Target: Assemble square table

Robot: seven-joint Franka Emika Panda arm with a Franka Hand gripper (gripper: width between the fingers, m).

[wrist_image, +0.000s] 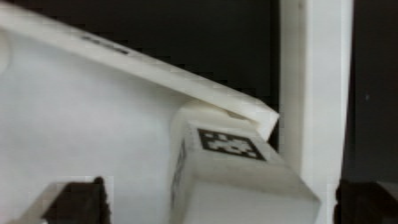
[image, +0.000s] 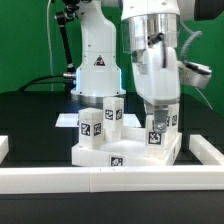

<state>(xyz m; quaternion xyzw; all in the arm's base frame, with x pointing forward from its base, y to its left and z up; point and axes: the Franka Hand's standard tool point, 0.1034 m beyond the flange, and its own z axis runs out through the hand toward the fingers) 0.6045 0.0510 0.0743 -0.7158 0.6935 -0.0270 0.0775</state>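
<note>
1. While the arm hangs over the black desk (image: 30, 115), the end effector (image: 158, 108) stands spread wide, fingers (wrist_image: 71, 198) apart, grasping nothing.
2. Directly below it, one leg (image: 160, 128) stands upright at the tabletop's (image: 125, 152) 3 o'clock corner.
3. Two more legs (image: 113, 112) stand upright near the tabletop's 10 o'clock area.
4. White border bars (image: 110, 180) lie at 6 o'clock.

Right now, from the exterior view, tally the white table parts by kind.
Tabletop: 1
Legs, upright: 4
Total: 5 parts in plain sight.
</note>
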